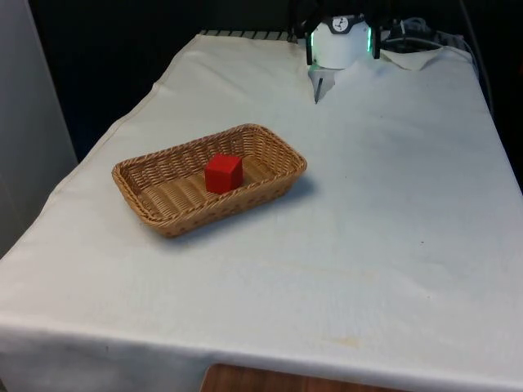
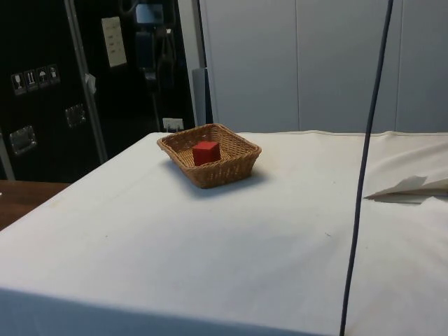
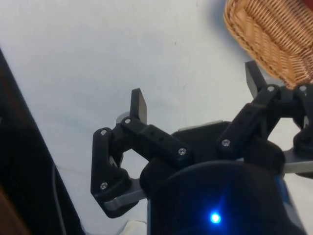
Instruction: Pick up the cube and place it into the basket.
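red cube sits inside the wicker basket, resting on the basket floor, roughly mid-basket and a little toward the end nearer the robot. in the side view we see the same: cube down within the woven walls of the basket, its top face below or about level with the rim. we cannot tell whether it touches a side wall.

basket stands on the white-clothed counter, toward the front view's left, long axis on a diagonal.

gripper in the wrist view: we note the two black fingers spread wide apart, nothing between them, only bare cloth beneath. one corner of the basket lies just beyond one fingertip, apart from it.

in the side view a dark cable hangs down in front of the counter.
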Controlling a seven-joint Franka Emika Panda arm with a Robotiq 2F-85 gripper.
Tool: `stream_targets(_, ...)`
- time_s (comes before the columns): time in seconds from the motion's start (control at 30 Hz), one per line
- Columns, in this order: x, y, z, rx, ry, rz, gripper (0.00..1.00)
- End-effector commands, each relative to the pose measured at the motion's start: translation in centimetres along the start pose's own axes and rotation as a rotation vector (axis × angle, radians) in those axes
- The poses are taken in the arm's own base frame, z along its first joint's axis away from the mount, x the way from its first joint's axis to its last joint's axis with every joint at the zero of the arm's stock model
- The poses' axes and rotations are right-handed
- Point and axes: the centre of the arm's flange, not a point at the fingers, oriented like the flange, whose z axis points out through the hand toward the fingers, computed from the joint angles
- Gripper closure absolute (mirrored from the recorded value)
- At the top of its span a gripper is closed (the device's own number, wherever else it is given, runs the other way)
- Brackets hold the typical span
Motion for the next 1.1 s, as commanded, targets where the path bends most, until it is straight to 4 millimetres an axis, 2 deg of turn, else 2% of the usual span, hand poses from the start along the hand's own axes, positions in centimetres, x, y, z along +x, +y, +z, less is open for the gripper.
stream_targets(0.0,-0.4,-0.3,-0.2,-0.007,0.008,0.002,0.00)
stream_targets(0.13,-1.3,-0.9,-0.5,0.000,0.013,0.000,0.00)
stream_targets(0.17,-1.1,-0.6,-0.3,0.009,0.001,-0.003,0.00)
stream_targets(0.63,-4.6,-2.6,-2.1,0.026,0.017,0.013,0.00)
stream_targets(1.07,-5.6,-2.9,-2.2,0.043,0.010,0.049,0.00)
